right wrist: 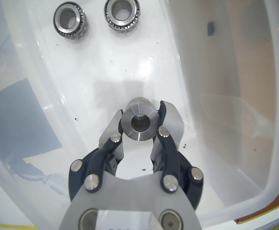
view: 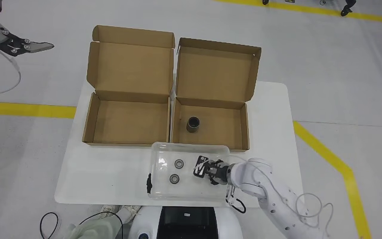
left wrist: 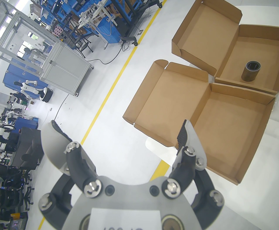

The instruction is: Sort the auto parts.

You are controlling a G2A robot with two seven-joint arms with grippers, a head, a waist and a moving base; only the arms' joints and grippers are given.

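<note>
Right wrist view: right jaws clamp the slick steel sleeve [right wrist: 139,123] inside the bin [right wrist: 257,196]; lifted, it may slip. Left jaws gape, empty.

brown boxes [view: 128,122], silver bearings [right wrist: 70,20], clear bin [view: 190,145]

Table [view: 271,116]: white, rounded corners.
Floor lines [view: 36,110]: yellow, meeting the table at both sides.
Cabinet [left wrist: 67,74]: grey panels, metal frame, near a yellow line.
Racks [left wrist: 109,26]: blue, beyond the cabinet.
</note>
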